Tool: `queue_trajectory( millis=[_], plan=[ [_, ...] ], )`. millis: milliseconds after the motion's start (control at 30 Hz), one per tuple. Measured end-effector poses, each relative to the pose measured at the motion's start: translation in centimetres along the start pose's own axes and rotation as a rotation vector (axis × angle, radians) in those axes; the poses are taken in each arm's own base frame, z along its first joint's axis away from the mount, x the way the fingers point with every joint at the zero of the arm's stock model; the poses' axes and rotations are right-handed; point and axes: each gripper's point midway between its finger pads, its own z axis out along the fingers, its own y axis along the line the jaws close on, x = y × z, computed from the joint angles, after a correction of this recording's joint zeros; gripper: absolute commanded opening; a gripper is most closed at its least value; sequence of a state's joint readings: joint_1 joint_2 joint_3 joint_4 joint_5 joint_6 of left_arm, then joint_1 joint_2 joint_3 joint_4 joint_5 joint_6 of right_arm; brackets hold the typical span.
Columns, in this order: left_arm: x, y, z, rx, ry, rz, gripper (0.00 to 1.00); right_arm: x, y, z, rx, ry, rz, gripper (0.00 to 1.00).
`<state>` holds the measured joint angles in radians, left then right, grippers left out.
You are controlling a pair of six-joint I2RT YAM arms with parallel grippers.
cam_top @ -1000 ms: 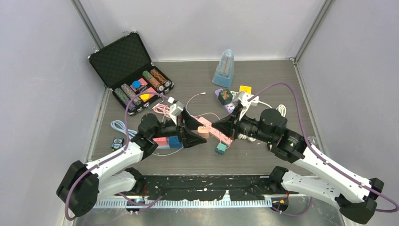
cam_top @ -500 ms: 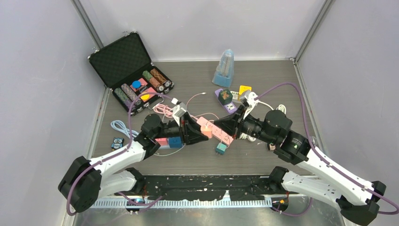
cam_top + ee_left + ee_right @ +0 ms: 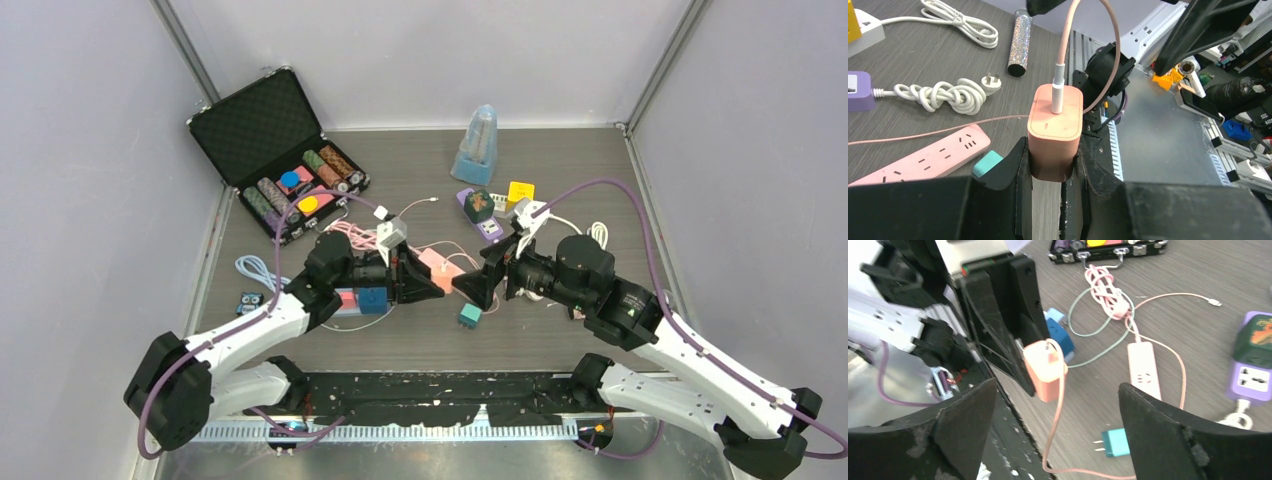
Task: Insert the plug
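The left pincer (image 3: 1050, 162) is closed on the salmon-pink square charger plug (image 3: 1054, 125) with its pink cable. It holds the plug in the air near the long pink power strip (image 3: 923, 157), not touching the strip. The right pincer (image 3: 1063, 425) stands wide open and empty. The step in hand seems to be handing the plug to the right pincer. Next, I think the right pincer must close on the plug and the left let go.

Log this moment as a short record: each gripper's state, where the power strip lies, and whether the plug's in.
Left gripper: shut on salmon-pink cube charger, pink cable in its top
Right gripper: open, empty, facing the charger
Pink power strip: flat on table, visible sockets empty
Plug inserted: not yet
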<state>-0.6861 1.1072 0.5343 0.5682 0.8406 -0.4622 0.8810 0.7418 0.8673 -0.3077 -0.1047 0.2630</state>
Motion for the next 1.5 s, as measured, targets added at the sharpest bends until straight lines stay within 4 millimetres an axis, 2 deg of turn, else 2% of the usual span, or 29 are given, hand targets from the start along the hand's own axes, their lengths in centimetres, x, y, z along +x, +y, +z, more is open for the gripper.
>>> queue_trajectory(
  millis=[167,300,367,467,600,733,833,1067,1200,1267,1300,1367,1467,1500],
  plan=[
    [0.3,-0.2,-0.4,0.004,0.055,0.077,0.00,1.0,-0.7,-0.4,0.025,0.055,-0.067,0.96],
    [0.8,-1.0,-1.0,0.022,0.095,0.144,0.00,0.5,0.3,-0.1,-0.038,0.093,-0.132,0.98],
    [0.9,-1.2,-1.1,0.031,0.113,0.174,0.00,0.2,1.1,0.4,-0.087,0.110,-0.158,0.93],
    [1.0,-1.2,-1.2,0.039,0.137,0.205,0.00,0.8,2.1,1.6,-0.159,0.169,-0.176,0.83],
    [1.7,-1.3,-1.3,0.048,0.161,0.218,0.00,2.5,2.5,3.2,-0.213,0.275,-0.163,0.66],
    [2.1,-1.4,-1.4,0.057,0.176,0.220,0.00,4.1,2.7,3.8,-0.249,0.355,-0.150,0.56],
    [2.2,-1.5,-1.4,0.060,0.180,0.225,0.00,4.9,2.9,3.6,-0.266,0.390,-0.148,0.52],
    [2.3,-1.6,-1.4,0.064,0.185,0.220,0.00,5.4,3.2,3.6,-0.306,0.433,-0.166,0.53],
    [2.2,-1.6,-1.4,0.067,0.187,0.218,0.00,6.1,3.1,3.9,-0.314,0.463,-0.168,0.43],
    [2.3,-1.5,-1.4,0.064,0.190,0.215,0.00,6.4,3.1,3.9,-0.320,0.473,-0.168,0.29],
    [2.5,-1.5,-1.4,0.064,0.197,0.203,0.01,6.4,3.1,3.9,-0.322,0.474,-0.174,0.17],
    [2.7,-1.6,-1.5,0.072,0.203,0.195,0.12,6.6,3.1,3.8,-0.329,0.483,-0.183,0.07],
    [2.9,-1.7,-1.5,0.075,0.211,0.181,0.42,6.8,3.0,3.7,-0.330,0.491,-0.188,0.06],
    [2.9,-1.6,-1.5,0.068,0.211,0.181,0.49,6.8,3.0,3.7,-0.329,0.490,-0.190,0.05]
  ],
)
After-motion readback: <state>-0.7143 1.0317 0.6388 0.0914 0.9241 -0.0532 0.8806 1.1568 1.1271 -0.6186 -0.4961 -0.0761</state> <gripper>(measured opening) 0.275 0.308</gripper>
